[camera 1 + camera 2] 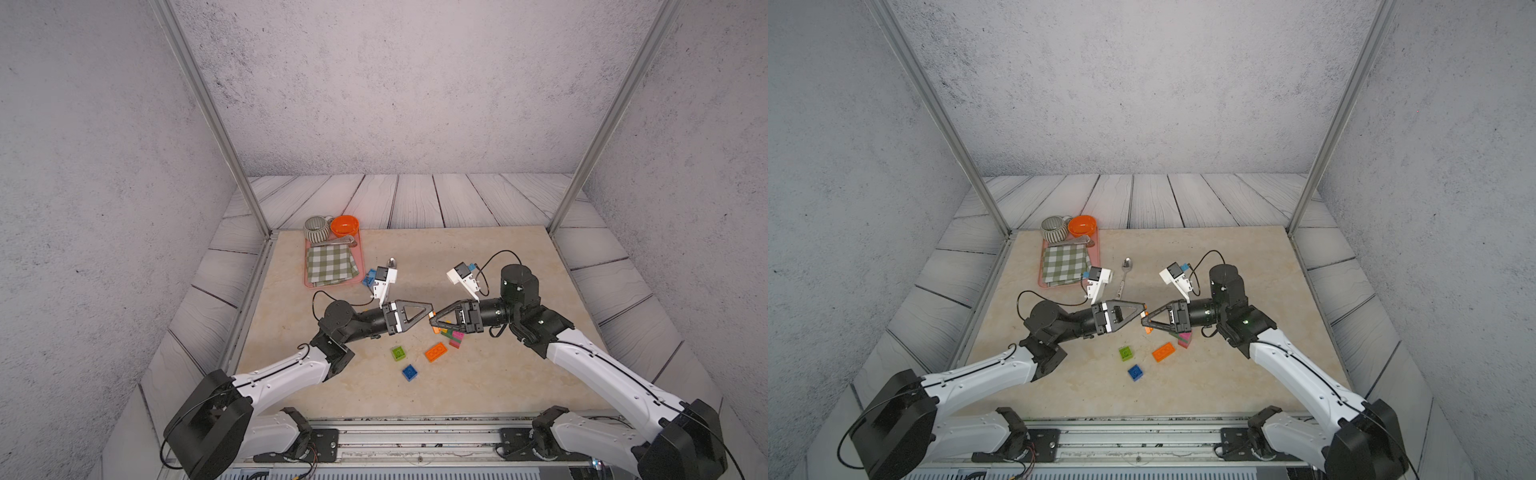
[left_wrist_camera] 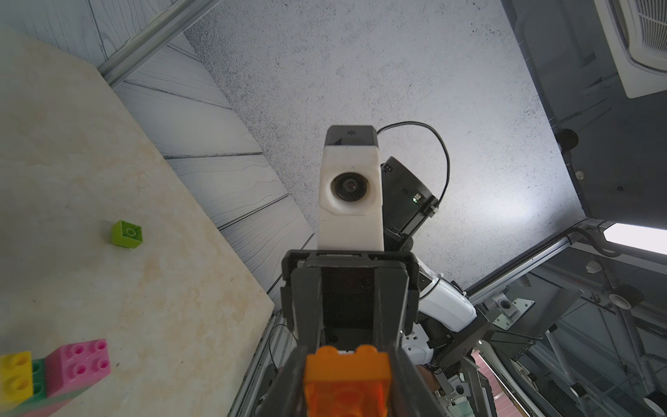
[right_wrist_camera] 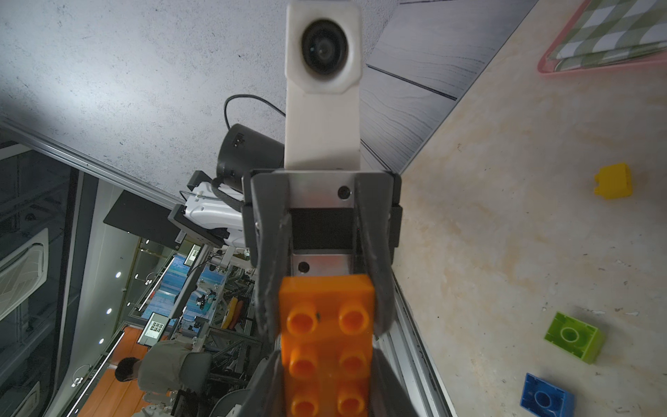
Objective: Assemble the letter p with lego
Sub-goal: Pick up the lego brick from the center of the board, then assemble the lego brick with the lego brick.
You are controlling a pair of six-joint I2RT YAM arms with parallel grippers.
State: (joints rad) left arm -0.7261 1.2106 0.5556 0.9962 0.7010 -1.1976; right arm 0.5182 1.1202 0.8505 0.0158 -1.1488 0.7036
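Top views, left gripper (image 1: 429, 312): reaching in level above the table, meeting the right gripper (image 1: 434, 321) tip to tip.
Top views, held orange brick (image 1: 430, 316): showing only as an orange sliver where the two tips are meeting, clear of the table.
Top views, loose pieces: a lime brick (image 1: 398, 353), a blue brick (image 1: 409, 372) and a loose orange brick (image 1: 436, 352) are lying on the table below the fingertips, towards the robot's base. A pink-topped stack (image 1: 457, 335) is sitting just under the right gripper.
Top views, spoon (image 1: 1126, 266): lying beyond the left gripper.
Left wrist view, left gripper: its fingers (image 2: 288, 386) are lying narrowly along both sides of the held orange brick's end. I cannot tell whether they are pressing or slack.
Right wrist view, right gripper: its fingers (image 3: 265, 390) are clamping the near end of the held orange brick, whose studs are facing the camera.
Right wrist view, left gripper: its fingers are flanking the brick's far end, close against the sides.
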